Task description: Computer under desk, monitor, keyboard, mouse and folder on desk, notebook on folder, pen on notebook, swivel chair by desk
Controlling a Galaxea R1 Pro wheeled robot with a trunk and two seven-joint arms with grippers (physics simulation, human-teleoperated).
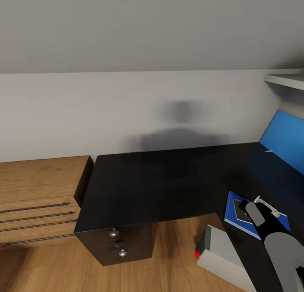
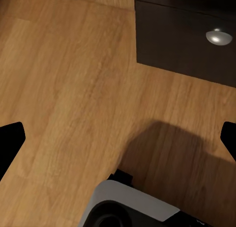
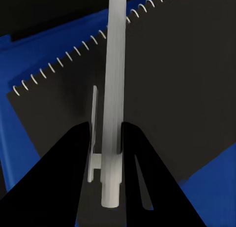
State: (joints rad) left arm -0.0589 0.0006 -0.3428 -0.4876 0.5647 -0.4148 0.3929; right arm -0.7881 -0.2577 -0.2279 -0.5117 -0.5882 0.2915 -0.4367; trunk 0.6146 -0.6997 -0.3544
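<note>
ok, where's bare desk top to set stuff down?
The desk is bare across its wing along the wall, from the wood drawer unit to the inner corner. Crowded at the right: folder, notebook, and right gripper holding the pen above them.

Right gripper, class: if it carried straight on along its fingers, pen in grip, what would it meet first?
The right gripper, shut on the pen, points at the notebook lying on the folder. The notebook's dark cover looks first in line, probably touched by the pen; how far off is unclear.
</note>
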